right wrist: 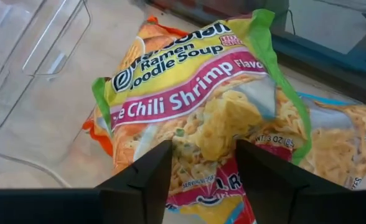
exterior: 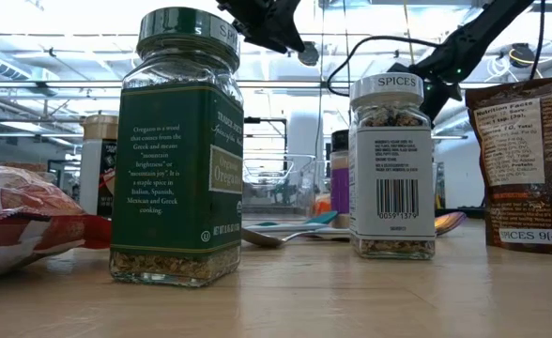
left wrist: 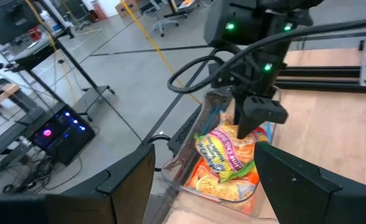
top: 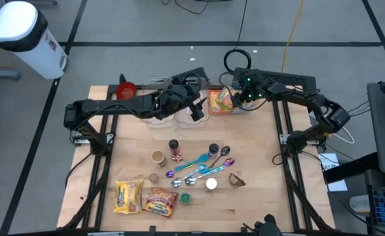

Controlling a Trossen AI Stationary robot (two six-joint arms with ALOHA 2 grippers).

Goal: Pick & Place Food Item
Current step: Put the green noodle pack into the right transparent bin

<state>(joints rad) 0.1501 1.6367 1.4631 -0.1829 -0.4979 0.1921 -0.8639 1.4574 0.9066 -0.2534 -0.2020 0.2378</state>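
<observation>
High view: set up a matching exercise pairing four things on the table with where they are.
Things:
1. Lime chili shrimp ramen packet
2. Red bowl
3. Two noodle packets
4. Spoons

Places:
A. Near edge of the table, left of centre
B. Middle of the table, among the spice jars
C. Clear bin at the far edge, under the right hand
D. Far left corner, beside the left arm

Pairs: 1-C, 2-D, 3-A, 4-B

Grey floor (top: 146, 26) crossed by dark lines surrounds the wooden desk (top: 258, 157); a white bin (top: 22, 36) stands nearby, and what may be office chairs (left wrist: 170, 15) farther off.
</observation>
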